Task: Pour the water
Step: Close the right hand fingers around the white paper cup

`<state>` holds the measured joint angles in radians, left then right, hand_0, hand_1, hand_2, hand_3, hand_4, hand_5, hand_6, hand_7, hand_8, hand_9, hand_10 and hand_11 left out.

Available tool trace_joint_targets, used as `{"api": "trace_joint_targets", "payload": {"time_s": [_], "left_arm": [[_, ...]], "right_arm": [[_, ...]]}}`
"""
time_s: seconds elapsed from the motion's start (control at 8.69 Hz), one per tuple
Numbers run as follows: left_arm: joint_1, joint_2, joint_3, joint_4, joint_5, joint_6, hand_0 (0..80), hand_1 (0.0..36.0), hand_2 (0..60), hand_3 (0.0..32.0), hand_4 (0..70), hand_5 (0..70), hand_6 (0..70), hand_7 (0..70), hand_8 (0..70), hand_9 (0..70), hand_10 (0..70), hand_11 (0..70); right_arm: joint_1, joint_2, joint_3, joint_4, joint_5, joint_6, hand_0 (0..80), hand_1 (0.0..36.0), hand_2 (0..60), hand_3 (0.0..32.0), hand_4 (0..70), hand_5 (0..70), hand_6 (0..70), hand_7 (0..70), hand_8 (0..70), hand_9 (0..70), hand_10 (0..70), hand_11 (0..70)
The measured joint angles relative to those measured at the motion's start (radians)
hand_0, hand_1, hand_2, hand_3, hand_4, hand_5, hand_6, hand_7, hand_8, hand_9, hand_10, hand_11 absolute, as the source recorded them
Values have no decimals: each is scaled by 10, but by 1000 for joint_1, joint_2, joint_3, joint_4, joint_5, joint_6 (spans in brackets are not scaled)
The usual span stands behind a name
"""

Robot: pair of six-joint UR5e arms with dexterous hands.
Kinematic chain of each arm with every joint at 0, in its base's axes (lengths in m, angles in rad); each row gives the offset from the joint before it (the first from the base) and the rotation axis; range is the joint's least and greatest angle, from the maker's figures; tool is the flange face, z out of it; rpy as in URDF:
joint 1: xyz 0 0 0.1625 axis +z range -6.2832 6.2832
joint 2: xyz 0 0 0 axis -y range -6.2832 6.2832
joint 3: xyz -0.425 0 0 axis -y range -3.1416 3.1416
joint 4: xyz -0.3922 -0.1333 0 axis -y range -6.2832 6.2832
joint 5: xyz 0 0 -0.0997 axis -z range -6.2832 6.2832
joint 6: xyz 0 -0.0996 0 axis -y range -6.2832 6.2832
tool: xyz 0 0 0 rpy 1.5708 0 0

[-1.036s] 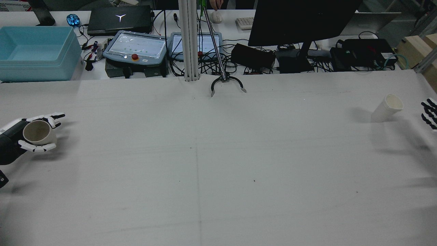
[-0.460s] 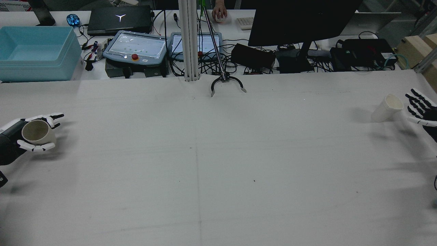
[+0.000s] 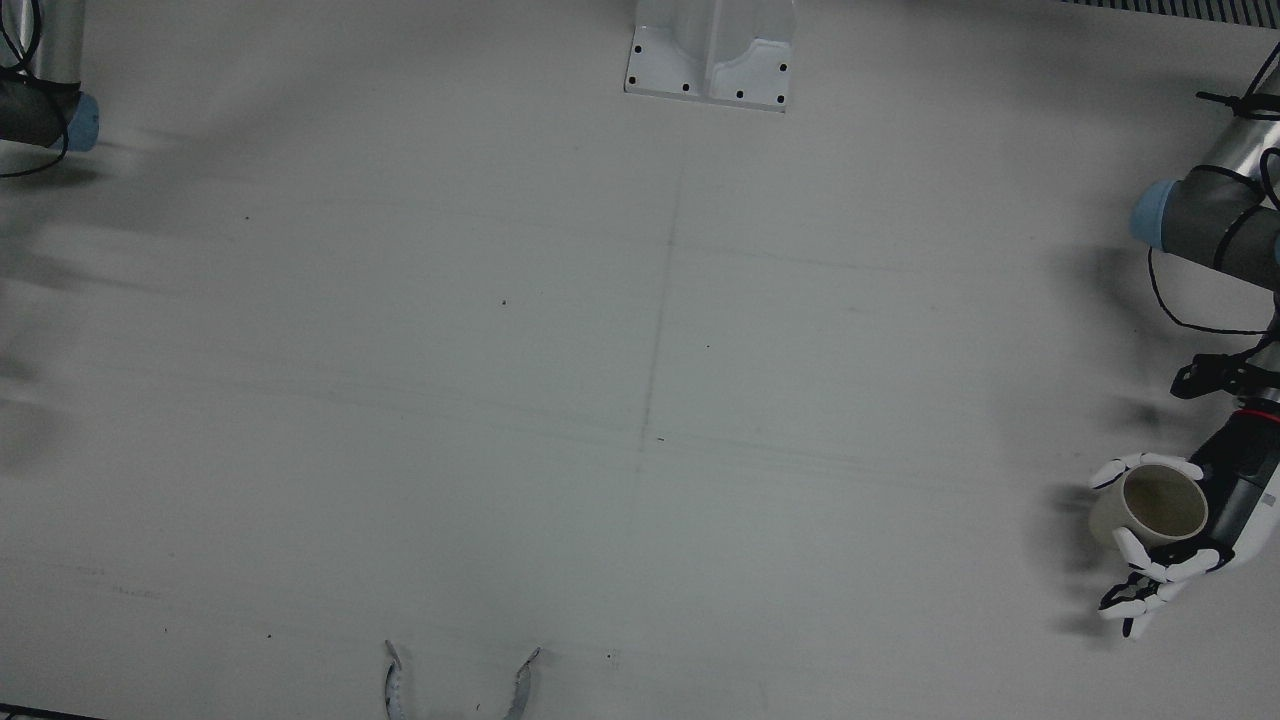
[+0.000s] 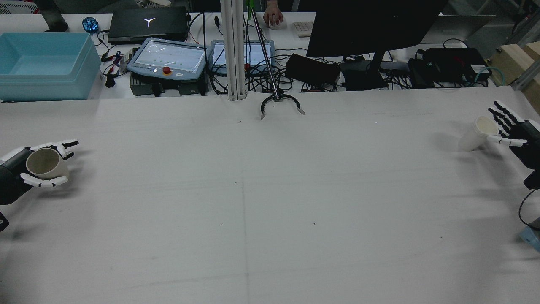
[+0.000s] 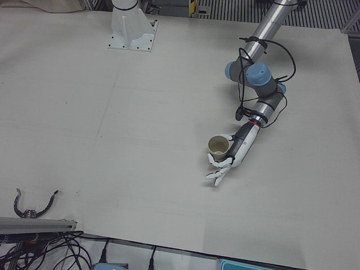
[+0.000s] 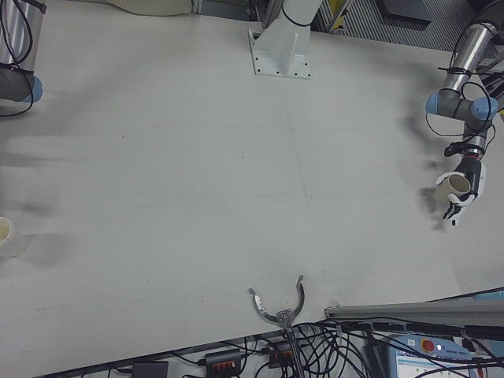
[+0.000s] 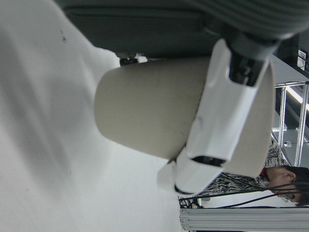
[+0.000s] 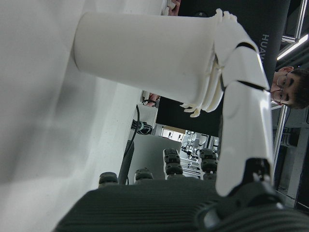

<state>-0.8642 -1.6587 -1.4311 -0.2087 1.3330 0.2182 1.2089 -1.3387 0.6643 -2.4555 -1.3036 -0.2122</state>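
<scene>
At the left edge of the rear view the left hand (image 4: 25,171) is wrapped around a beige paper cup (image 4: 44,164), mouth up, just over the grey worktop (image 4: 270,202). At the right edge the right hand (image 4: 512,131) has its fingers spread, one touching the rim of a white paper cup (image 4: 476,133) standing on the worktop.

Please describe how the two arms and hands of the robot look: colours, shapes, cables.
Each arm is a silver tube with grey joints and light blue caps; thin black cables loop along it. A red ring sits at the left wrist. The left hand and right hand have a dark ribbed palm and white finger shells with black tips and joints.
</scene>
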Motion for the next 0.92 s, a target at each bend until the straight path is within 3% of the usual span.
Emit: {"api": "trace_joint_targets", "payload": {"time_s": [0.35,0.58,0.69,0.81,0.92], "left_arm": [[-2,10,0,-4,-1,-13,800,360,512,0,700,700,125,190,55,49,70,139],[-2,31,0,-17,-1,-16,800,360,481,0,700,700,124,189,54,48,71,141],[-2,42,-1,-25,-2,-18,800,360,469,0,700,700,124,189,55,49,72,142],[-3,55,-1,-36,-3,-22,800,360,468,0,700,700,123,187,55,49,72,142],[-4,62,-1,-42,-3,-23,800,360,458,0,698,700,122,188,54,48,71,141]], "right_arm": [[-22,23,7,-16,2,-11,788,356,197,96,56,98,64,168,2,19,0,0],[-34,39,11,-18,3,-14,800,360,228,76,86,117,84,214,6,28,0,0],[-35,44,15,-19,3,-13,800,360,316,66,149,165,189,443,131,214,0,0],[-36,45,24,-19,2,-10,800,360,373,108,168,208,286,619,283,429,20,73],[-37,44,28,-19,1,-8,800,360,520,196,168,245,384,700,459,658,129,238]]}}
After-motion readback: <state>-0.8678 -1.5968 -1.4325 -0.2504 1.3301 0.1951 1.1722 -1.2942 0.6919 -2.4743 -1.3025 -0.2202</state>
